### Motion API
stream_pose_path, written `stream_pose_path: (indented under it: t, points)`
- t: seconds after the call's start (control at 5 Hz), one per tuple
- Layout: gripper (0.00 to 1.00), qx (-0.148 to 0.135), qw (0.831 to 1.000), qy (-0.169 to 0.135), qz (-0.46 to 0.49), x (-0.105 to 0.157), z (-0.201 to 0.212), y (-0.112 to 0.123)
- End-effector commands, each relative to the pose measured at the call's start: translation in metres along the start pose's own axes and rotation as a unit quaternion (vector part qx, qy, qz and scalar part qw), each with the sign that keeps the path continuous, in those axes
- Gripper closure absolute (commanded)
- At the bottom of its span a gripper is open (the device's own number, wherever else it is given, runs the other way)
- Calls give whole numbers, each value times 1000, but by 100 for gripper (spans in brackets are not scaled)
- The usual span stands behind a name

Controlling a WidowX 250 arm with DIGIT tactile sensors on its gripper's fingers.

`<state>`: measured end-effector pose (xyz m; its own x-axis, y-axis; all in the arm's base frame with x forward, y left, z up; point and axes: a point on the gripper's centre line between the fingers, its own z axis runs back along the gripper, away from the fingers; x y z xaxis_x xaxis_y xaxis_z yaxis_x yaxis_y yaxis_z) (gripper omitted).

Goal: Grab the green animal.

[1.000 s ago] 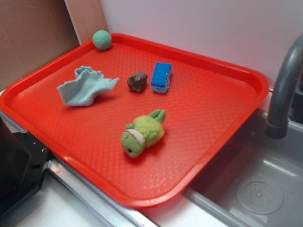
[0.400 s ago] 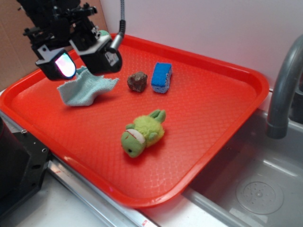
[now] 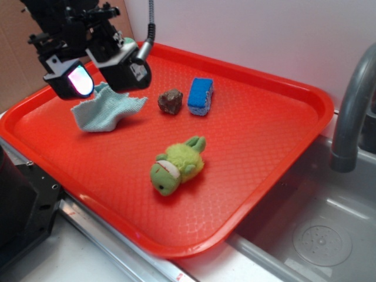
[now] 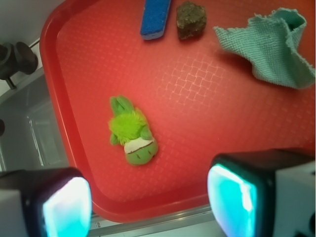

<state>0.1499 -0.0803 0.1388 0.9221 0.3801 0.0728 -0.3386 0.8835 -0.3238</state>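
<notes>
Frog (image 3: 177, 165) lying on its side near the tray's (image 3: 282, 176) front edge, legs pointing away, untouched. Farther back, cloth (image 3: 106, 110), brown rock (image 3: 170, 101) and blue sponge (image 3: 201, 96) in a row. Gripper (image 3: 100, 73) hovering above the cloth at back left, jaws wide apart, holding nothing.

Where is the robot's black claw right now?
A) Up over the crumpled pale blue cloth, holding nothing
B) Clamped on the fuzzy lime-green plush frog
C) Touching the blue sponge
A: the black claw hangs open above the crumpled pale blue cloth, while the fuzzy lime-green plush frog lies alone nearer the red tray's front edge.
</notes>
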Motion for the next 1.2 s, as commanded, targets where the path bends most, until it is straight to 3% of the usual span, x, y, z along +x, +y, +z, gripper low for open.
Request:
stream_pose_path:
  t: [0.0, 0.2, 0.6, 0.8, 1.0]
  points:
    - [0, 58, 995, 53, -67, 16, -55, -34]
    - [0, 94, 987, 64, -115, 16, -82, -35]
    - [0, 133, 970, 125, -159, 17, -128, -37]
    - [100, 152, 968, 125, -153, 16, -132, -38]
    - [100, 159, 969, 116, -147, 18, -123, -36]
